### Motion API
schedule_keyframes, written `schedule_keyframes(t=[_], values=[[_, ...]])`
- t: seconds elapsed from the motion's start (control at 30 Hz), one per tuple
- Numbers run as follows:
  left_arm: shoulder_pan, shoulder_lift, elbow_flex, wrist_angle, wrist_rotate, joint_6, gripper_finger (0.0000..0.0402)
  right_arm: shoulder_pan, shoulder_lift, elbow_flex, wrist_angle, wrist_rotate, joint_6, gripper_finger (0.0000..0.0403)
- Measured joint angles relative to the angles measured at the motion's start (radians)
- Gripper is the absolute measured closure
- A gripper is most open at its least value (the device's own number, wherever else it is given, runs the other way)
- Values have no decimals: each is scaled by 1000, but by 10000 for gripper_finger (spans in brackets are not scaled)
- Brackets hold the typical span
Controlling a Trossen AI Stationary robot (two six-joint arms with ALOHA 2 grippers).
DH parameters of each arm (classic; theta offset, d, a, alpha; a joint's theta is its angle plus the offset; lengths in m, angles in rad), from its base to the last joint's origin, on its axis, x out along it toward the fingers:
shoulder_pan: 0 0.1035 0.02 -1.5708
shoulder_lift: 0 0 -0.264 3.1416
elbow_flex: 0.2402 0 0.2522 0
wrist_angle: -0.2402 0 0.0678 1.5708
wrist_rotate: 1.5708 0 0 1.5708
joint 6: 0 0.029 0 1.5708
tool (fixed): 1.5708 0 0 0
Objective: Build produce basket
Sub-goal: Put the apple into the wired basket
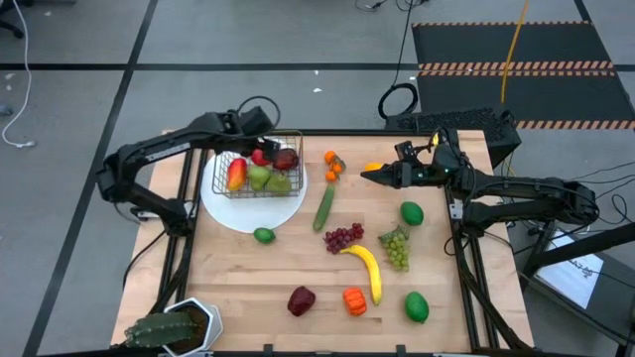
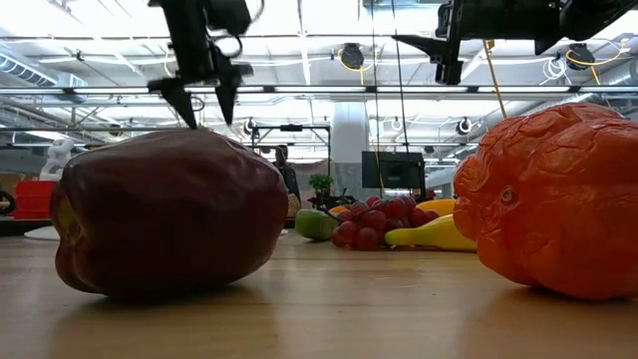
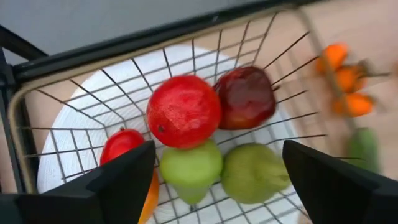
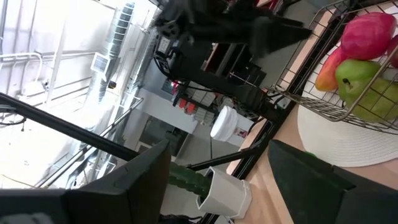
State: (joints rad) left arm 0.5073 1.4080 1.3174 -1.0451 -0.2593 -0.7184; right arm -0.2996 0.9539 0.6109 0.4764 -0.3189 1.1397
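While the left fingers (image 3: pixel 214 180) hang spread and empty right above the basket (image 1: pixel 260 175), the big worry is the wire rim: drop too low or swing wide and those open fingers could snag it and drag the basket across the white plate (image 1: pixel 253 212) beneath. Inside, directly below them, sit a red apple (image 3: pixel 184 111), a dark red apple (image 3: pixel 247 98) and two green fruits, heaped high enough that a clumsy brush could roll one out. Over on the other side, the right fingers (image 1: pixel 369 176) hover parted with nothing between them, raised above the counter (image 1: pixel 298 268), well apart from the basket. Below and beyond them lie the cucumber (image 1: pixel 323 206), the purple grapes (image 1: pixel 342 237), the banana (image 1: pixel 365 268) and limes, crowded close: a reach for one, I reckon, could knock its neighbour rolling.
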Motion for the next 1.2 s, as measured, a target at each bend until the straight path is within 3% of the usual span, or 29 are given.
schedule_keyframes(t=[0.27, 0.53, 0.73, 0.87, 1.07, 1.2], values=[[-52, -170, 0, 48, 17, -67, 105, 0, 0, 0, -29, 1, 3, 138], [-227, -263, 0, 213, 30, -77, 169, 1, 0, 0, -44, 2, 53, 138], [-406, -282, 0, 252, -33, -78, 219, 51, 0, 0, -48, 6, 55, 153], [-516, -280, 0, 293, -49, -59, 240, 106, 0, 0, -77, 63, 47, 174], [-650, -257, 1, 314, -141, -41, 250, 188, 0, 0, -108, 149, 42, 201], [-710, -245, 1, 315, -146, -15, 250, 242, 0, 0, -119, 161, 52, 218]])
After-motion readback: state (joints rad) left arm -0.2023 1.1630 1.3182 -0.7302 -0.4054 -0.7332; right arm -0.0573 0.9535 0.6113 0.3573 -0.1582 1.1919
